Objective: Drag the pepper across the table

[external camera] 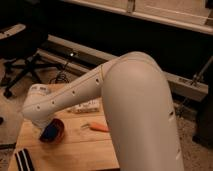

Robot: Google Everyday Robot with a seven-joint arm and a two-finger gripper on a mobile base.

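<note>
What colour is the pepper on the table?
Orange pepper, camera view; gripper hidden behind arm.

The white robot arm (pixel 75 92) reaches left over the light wooden plank counter (pixel 75 150); the gripper is concealed below its wrist end, above the red bowl holding a blue sponge (pixel 54 131), fingers spread. The slim orange pepper (pixel 99 127) lies on the counter right of the bowl, apart from it. The white patterned bottle (pixel 85 106) lies behind the pepper.

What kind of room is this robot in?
Probably a lab or office: a rolling office chair, a speckled hard floor, a small wooden table. The gripper is hidden under the arm, by the red bowl.
</note>
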